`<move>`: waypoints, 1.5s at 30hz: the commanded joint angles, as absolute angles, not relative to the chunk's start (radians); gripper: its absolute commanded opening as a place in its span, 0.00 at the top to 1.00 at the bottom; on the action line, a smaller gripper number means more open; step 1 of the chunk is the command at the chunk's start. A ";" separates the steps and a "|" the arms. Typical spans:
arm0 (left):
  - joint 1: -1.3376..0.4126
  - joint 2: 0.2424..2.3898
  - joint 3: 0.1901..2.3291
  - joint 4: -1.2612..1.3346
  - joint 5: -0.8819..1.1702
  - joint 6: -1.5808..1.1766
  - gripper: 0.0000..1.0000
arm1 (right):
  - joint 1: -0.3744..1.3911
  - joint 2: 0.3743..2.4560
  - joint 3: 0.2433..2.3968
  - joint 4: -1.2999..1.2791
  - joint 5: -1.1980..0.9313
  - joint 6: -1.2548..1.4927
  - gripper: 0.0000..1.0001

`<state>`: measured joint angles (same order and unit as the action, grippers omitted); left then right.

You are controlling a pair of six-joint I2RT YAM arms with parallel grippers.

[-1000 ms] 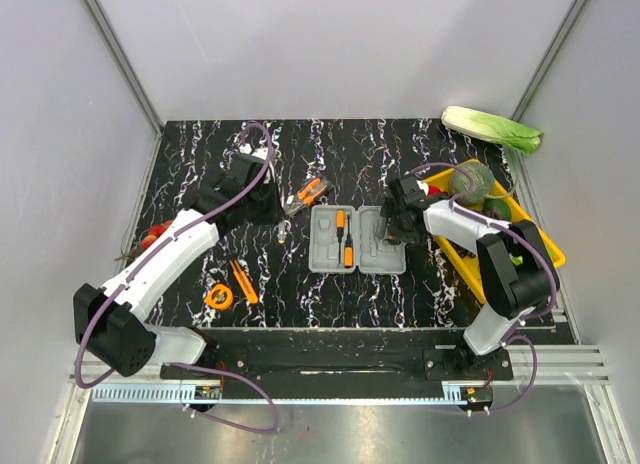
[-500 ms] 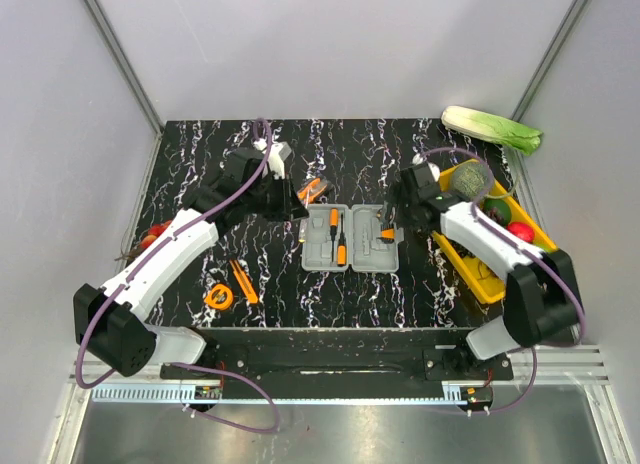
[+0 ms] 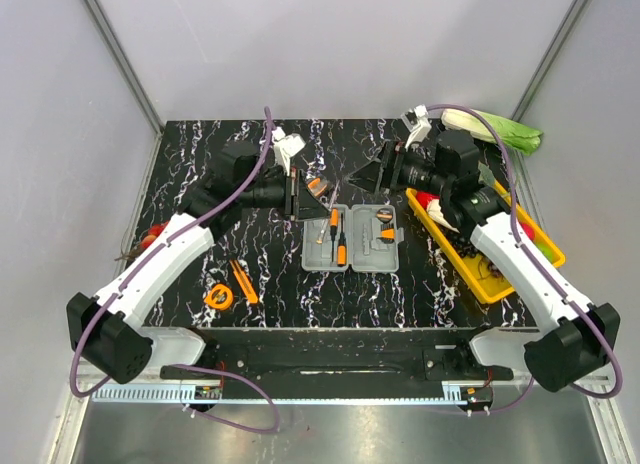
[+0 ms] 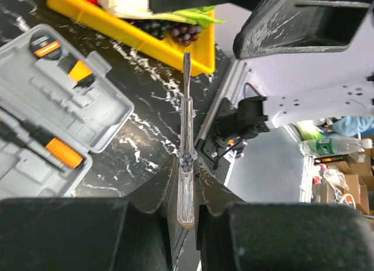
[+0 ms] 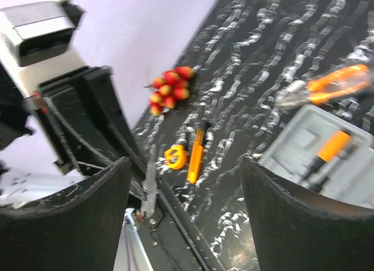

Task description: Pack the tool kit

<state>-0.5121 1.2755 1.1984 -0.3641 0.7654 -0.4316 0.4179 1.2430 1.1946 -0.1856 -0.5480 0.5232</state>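
Note:
The grey tool case (image 3: 352, 252) lies open mid-table, with orange-handled screwdrivers (image 3: 338, 239) in its left half and small orange-and-black pieces in its right half. My left gripper (image 3: 304, 196) hovers above the case's far left corner, shut on a clear-handled screwdriver (image 4: 186, 183) whose shaft points toward my right gripper. My right gripper (image 3: 372, 175) is open and empty, raised above the case's far right, facing the left one. Orange pliers (image 5: 333, 84) lie beyond the case. An orange tape measure (image 3: 219, 297) and an orange knife (image 3: 243, 281) lie at the near left.
A yellow tray (image 3: 500, 279) of vegetables stands at the right, under my right arm. A pale green cabbage (image 3: 495, 129) lies at the far right corner. Red berries (image 5: 169, 90) lie at the table's left edge.
My right gripper has lifted off the case's right half and swung up toward the far side. My left gripper has risen and moved right with the screwdriver, turning to face the right gripper.

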 commanded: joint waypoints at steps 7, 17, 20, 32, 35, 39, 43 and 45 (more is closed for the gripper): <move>-0.511 1.255 1.243 -0.186 0.910 -0.509 1.00 | 0.454 1.301 1.216 0.161 -0.914 0.666 0.34; -0.511 1.264 1.243 -0.155 0.916 -0.546 0.99 | 0.500 1.338 1.256 0.060 -0.862 0.603 0.74; -0.511 1.269 1.244 -0.164 0.897 -0.555 0.94 | 0.503 1.341 1.266 0.060 -0.861 0.606 0.91; -0.466 1.244 1.253 -0.305 0.655 -0.592 0.05 | 0.505 1.264 1.296 -0.107 -0.543 0.450 1.00; -0.424 1.227 1.236 -0.359 0.594 -0.638 0.01 | 0.503 1.238 1.299 -0.130 -0.398 0.393 1.00; -0.351 1.273 1.252 -0.486 0.596 -0.841 0.02 | 0.506 1.191 1.266 -0.053 -0.260 0.345 1.00; -0.342 1.299 1.192 -0.317 0.701 -1.165 0.05 | 0.508 1.144 1.191 0.130 -0.140 0.357 1.00; -0.344 1.279 1.140 -0.064 0.684 -1.317 0.05 | 0.508 1.134 1.161 0.194 -0.057 0.408 1.00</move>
<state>-0.3374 1.2972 1.1984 -0.3862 0.6510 -0.9619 0.4980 1.1755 1.2026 -0.0067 -0.2638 0.3870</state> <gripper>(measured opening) 0.957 0.028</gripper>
